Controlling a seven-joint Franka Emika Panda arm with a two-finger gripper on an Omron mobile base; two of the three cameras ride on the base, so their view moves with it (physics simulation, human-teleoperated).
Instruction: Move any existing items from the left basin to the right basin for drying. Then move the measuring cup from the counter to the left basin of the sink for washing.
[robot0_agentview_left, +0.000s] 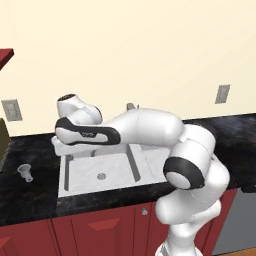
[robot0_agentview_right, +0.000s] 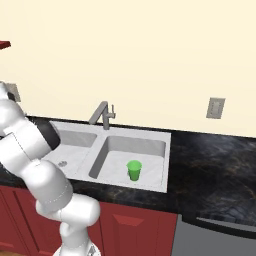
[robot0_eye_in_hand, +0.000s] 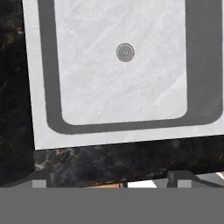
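Gripper (robot0_eye_in_hand: 112, 178) fingertips stood wide apart at the bottom of the hand view, open and holding nothing, poised above the front strip of the counter (robot0_eye_in_hand: 109, 162) and looking down into the left basin (robot0_eye_in_hand: 122, 87). That basin's floor was bare apart from its round drain (robot0_eye_in_hand: 125, 52). In the left base view the white arm (robot0_agentview_left: 150, 130) reached leftward over the sink (robot0_agentview_left: 75, 177), its hand covering the back rim, so the fingers themselves were hard to make out there. The measuring cup (robot0_agentview_left: 24, 172) stood upright on the counter just left of the sink, apart from the arm. Farther right, the green tumbler (robot0_agentview_right: 134, 170) stood upright in the right basin (robot0_agentview_right: 150, 147), near its front wall. The faucet (robot0_agentview_right: 101, 115) rose behind the divider, and a wall outlet (robot0_agentview_right: 215, 108) sat on the wall beyond.
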